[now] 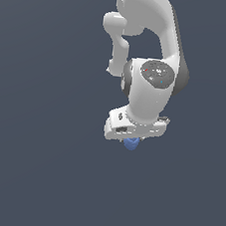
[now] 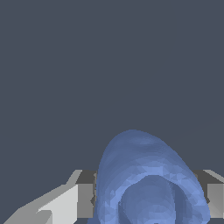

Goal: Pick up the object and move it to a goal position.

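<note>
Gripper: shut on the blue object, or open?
Shut on it: in the wrist view the blue object fills the gap between both fingers of the gripper.

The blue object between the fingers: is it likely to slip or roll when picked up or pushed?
The blue object looks rounded and lumpy with no flat faces, so it would probably roll if pushed. It bulges past the gripper's fingers, so contact is likely narrow and it may twist or slip. It is tiny beside the gripper, so probably light.

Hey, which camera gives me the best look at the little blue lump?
The wrist view: the blue lump fills its lower middle, lumpy surface clear between the fingers. In the exterior view only a sliver shows under the gripper.
</note>
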### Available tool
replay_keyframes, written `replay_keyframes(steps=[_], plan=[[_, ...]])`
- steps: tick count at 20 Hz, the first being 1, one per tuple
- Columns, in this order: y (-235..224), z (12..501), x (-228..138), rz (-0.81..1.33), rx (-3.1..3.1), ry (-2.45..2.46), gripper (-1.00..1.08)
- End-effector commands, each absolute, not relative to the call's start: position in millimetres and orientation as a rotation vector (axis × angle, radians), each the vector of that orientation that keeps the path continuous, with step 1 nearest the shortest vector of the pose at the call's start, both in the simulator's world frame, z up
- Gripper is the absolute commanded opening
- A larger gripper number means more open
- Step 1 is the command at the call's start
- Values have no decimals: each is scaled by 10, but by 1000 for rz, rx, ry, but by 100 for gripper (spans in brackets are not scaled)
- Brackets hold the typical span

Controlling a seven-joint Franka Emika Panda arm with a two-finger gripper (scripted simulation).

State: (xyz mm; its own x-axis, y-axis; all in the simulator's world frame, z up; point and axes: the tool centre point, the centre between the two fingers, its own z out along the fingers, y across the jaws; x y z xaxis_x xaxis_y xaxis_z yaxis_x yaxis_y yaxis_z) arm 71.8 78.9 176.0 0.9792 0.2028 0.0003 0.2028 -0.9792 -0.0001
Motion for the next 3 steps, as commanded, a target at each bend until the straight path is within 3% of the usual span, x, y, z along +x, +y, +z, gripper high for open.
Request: replay_keyframes(steps=[1,3], plan=[[790,1778,744,0,-3125,-320,-100],[790,1782,749,0,-3125,-320,-100]])
